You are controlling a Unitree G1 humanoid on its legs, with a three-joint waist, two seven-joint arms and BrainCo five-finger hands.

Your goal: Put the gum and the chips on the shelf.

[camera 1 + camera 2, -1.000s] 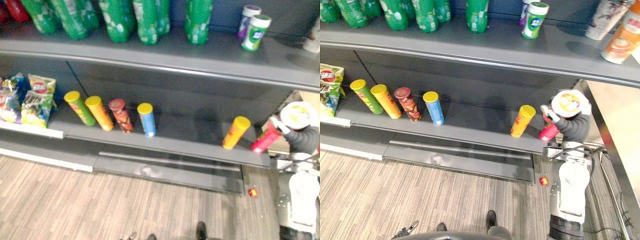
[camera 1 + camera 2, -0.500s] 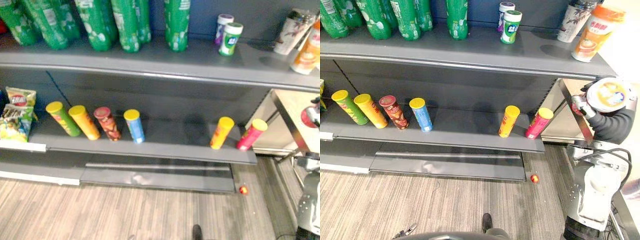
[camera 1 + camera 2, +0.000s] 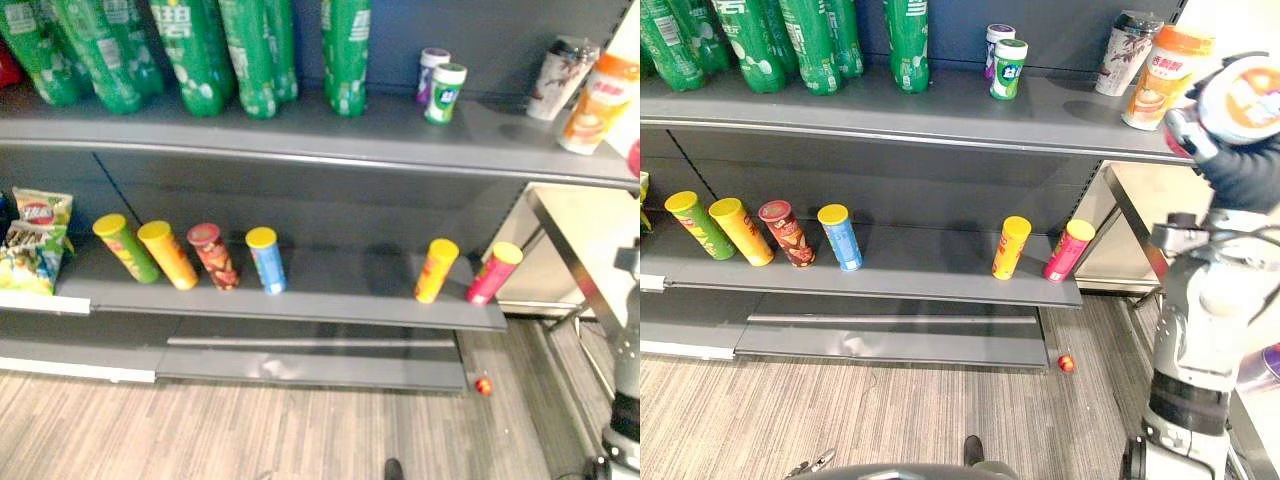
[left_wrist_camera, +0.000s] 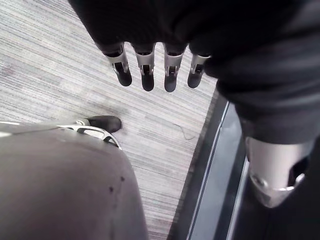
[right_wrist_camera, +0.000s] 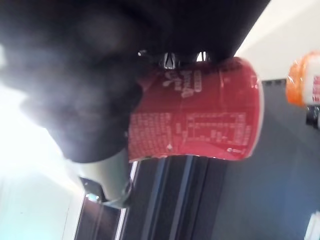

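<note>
My right hand (image 3: 1244,168) is raised at the right end of the upper shelf (image 3: 940,110), shut on a red cup (image 5: 200,110) with a white lid (image 3: 1245,98). Two gum bottles (image 3: 1006,67) stand on that shelf near the middle. On the lower shelf (image 3: 900,275), several chips cans stand upright, among them a yellow one (image 3: 1010,247) and a pink one (image 3: 1068,250) at the right end. My left hand (image 4: 150,70) hangs over the floor with straight fingers and nothing in it.
Green bottles (image 3: 810,40) fill the left of the upper shelf. A patterned cup (image 3: 1123,52) and an orange cup (image 3: 1160,78) stand at its right end. Chip bags (image 3: 30,240) lie at the lower left. A small red ball (image 3: 1067,363) lies on the floor.
My right hand has risen with the red cup from beside the pink can on the lower shelf to the upper shelf's height. The camera has turned to the right.
</note>
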